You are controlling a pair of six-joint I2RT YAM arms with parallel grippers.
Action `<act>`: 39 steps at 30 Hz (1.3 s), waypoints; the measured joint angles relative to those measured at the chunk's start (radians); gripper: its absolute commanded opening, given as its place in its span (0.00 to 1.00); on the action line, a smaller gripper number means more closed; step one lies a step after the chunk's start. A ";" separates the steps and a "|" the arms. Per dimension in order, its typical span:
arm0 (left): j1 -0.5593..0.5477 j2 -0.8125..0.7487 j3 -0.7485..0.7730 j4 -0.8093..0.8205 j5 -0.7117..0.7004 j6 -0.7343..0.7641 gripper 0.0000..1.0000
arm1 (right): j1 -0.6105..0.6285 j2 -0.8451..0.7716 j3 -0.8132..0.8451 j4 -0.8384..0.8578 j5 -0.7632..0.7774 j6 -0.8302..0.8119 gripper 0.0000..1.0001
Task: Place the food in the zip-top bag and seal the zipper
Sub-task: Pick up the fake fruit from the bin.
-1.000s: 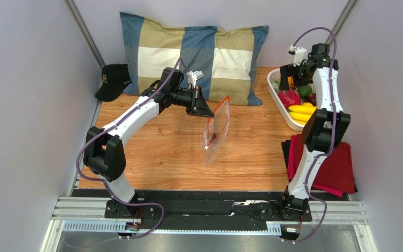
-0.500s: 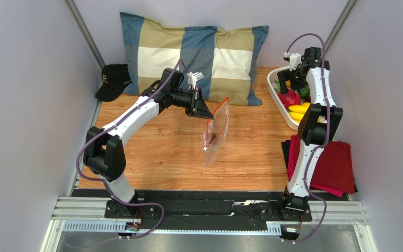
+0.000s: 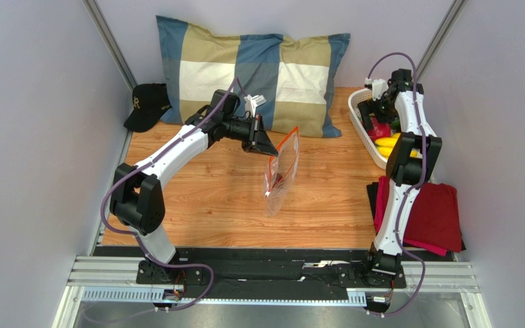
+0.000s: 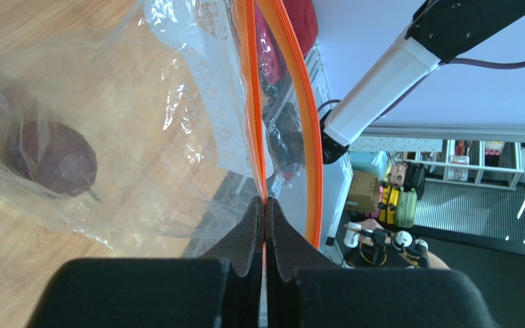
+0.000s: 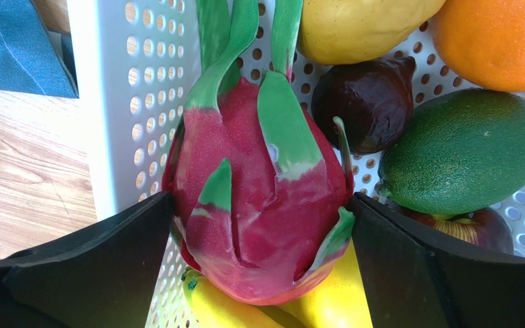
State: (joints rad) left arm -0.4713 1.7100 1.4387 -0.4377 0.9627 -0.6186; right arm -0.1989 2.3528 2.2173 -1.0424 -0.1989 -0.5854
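Observation:
My left gripper [image 3: 270, 148] is shut on the orange-red zipper [image 4: 253, 102] of the clear zip-top bag [image 3: 282, 171] and holds it hanging above the table, mouth partly apart. A dark purple piece [image 4: 56, 157] lies inside the bag. My right gripper [image 5: 262, 225] is down in the white basket [image 5: 108, 102], open, with a finger close on each side of the magenta dragon fruit [image 5: 258, 198]. The dragon fruit lies on the yellow bananas [image 5: 313, 307]. An orange [image 5: 498, 34], a yellow piece [image 5: 361, 24], a dark purple piece [image 5: 371, 102] and a green fruit [image 5: 464, 150] lie beside it.
A checked pillow [image 3: 251, 68] lies at the back, a black cap [image 3: 147, 104] at the back left. A red folded cloth [image 3: 436, 212] lies at the right, in front of the basket [image 3: 361, 126]. Grey walls stand on both sides.
My right gripper has moved down, left and a little to the front in the basket and now straddles the dragon fruit. The left arm and the bag have not moved.

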 measured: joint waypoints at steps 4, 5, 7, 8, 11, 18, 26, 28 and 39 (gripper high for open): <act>0.001 0.003 0.000 0.000 0.000 0.000 0.00 | 0.000 0.003 0.003 0.000 0.013 -0.003 0.92; 0.001 0.004 0.000 0.000 0.000 0.000 0.00 | 0.000 0.003 0.003 -0.001 0.015 -0.003 0.79; 0.001 0.005 0.000 0.000 0.000 0.001 0.00 | 0.000 0.003 0.003 0.000 0.016 -0.006 0.65; 0.001 0.006 0.000 -0.001 0.000 0.001 0.00 | 0.000 0.003 0.005 0.000 0.018 -0.006 0.54; 0.001 0.007 0.002 -0.009 0.000 0.003 0.00 | -0.001 -0.001 0.009 0.006 0.016 -0.005 0.38; 0.001 0.007 0.008 -0.011 -0.001 0.005 0.00 | -0.023 -0.047 -0.047 0.023 -0.023 0.015 0.13; 0.001 0.010 0.010 -0.011 -0.001 0.005 0.00 | -0.061 -0.107 -0.061 0.032 -0.093 0.082 0.05; 0.001 0.010 0.010 -0.011 -0.002 0.005 0.00 | -0.067 -0.132 -0.070 0.049 -0.111 0.109 0.00; 0.001 0.011 0.013 -0.011 -0.003 0.003 0.00 | -0.079 -0.330 -0.153 0.174 -0.286 0.318 0.00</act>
State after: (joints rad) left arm -0.4706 1.7214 1.4521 -0.4488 0.9592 -0.6155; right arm -0.2783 2.0224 2.0647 -0.8688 -0.4854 -0.2676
